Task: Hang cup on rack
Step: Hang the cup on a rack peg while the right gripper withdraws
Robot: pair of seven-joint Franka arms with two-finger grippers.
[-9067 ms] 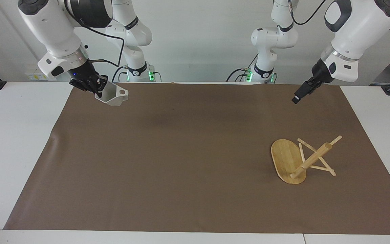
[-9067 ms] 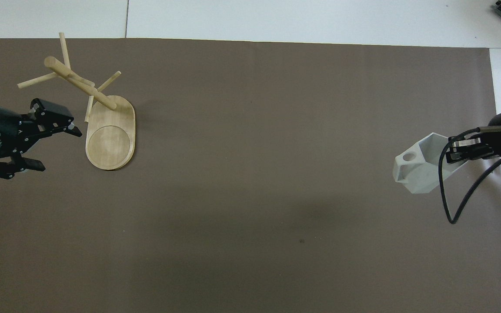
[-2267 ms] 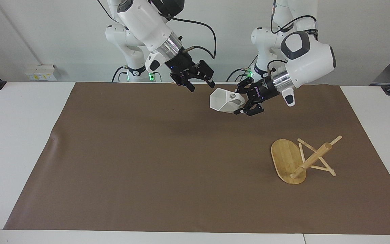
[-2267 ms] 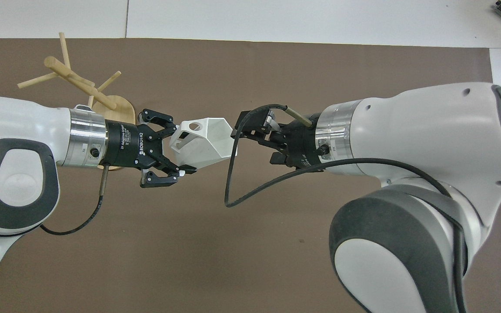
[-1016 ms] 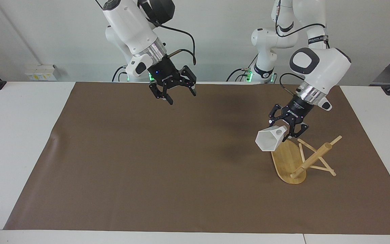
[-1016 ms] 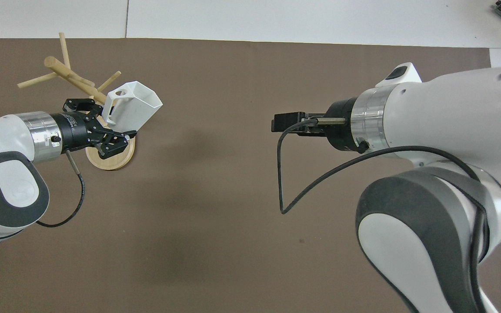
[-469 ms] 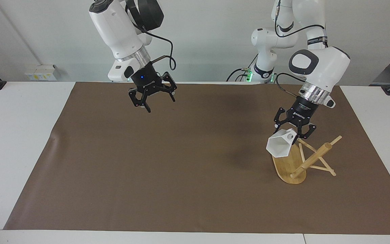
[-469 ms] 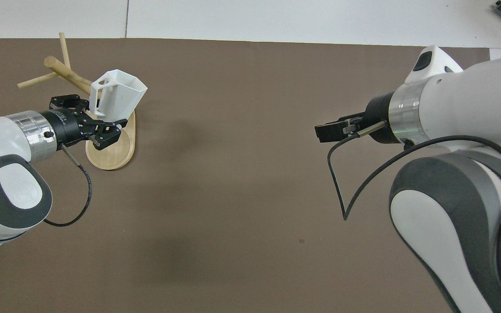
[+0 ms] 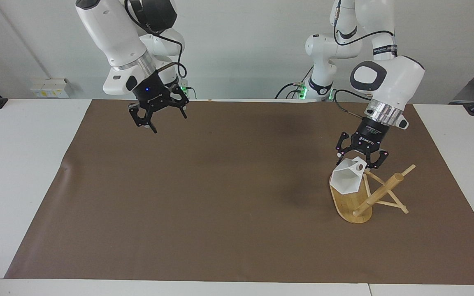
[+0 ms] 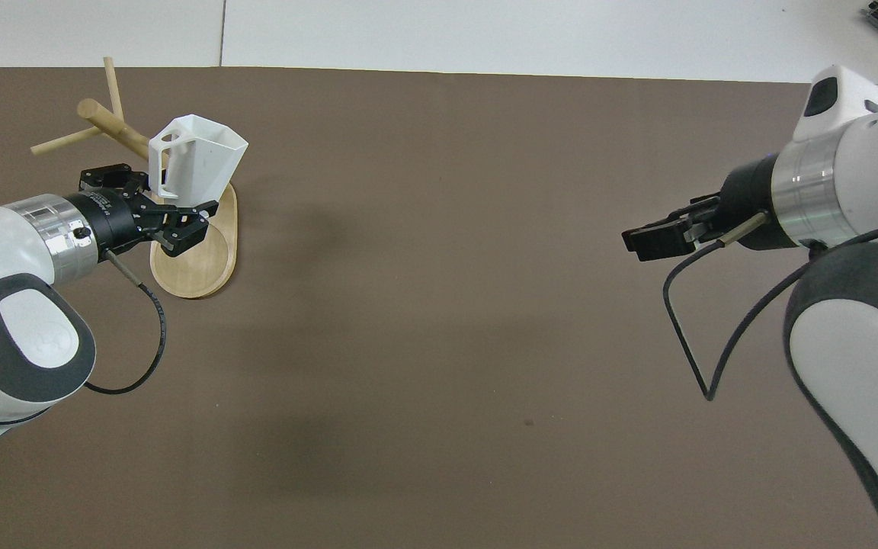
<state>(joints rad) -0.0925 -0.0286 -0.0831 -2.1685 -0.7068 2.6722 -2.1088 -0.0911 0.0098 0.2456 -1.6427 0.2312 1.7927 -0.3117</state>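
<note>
A brown mat [image 9: 220, 205] covers most of the white table [image 9: 19, 172] and fills the middle of both views.

The right arm comes down from the upper left of the facing view, its forearm slanting toward the frame's centre. The right gripper [image 9: 159, 117] hangs above the mat in the upper left part of that view, right of centre in the overhead view [image 10: 656, 238]; its fingers are spread wide with nothing between them.

The left arm drops from the upper right of the facing view, its wrist slanting downward. The left gripper [image 9: 360, 158] sits at right of centre there, and at the left of the overhead view [image 10: 172, 217]. It is clenched on the cup [image 9: 347, 180], pinching it at the handle end.

The rack [image 9: 350, 197] stands on the mat in the lower right of the facing view, upper left of the overhead view [image 10: 195, 259]. Its oval base lies flat with its long axis running toward and away from the robots. In both views its post and pegs appear slanted toward the frame's nearest side edge.

The cup hangs in the air over the rack's base [image 10: 199, 164], tilted. In the facing view, its open rim faces the frame's lower left, and the pierced handle is uppermost beside the gripper. It looks empty. Whether it touches a peg cannot be told.
</note>
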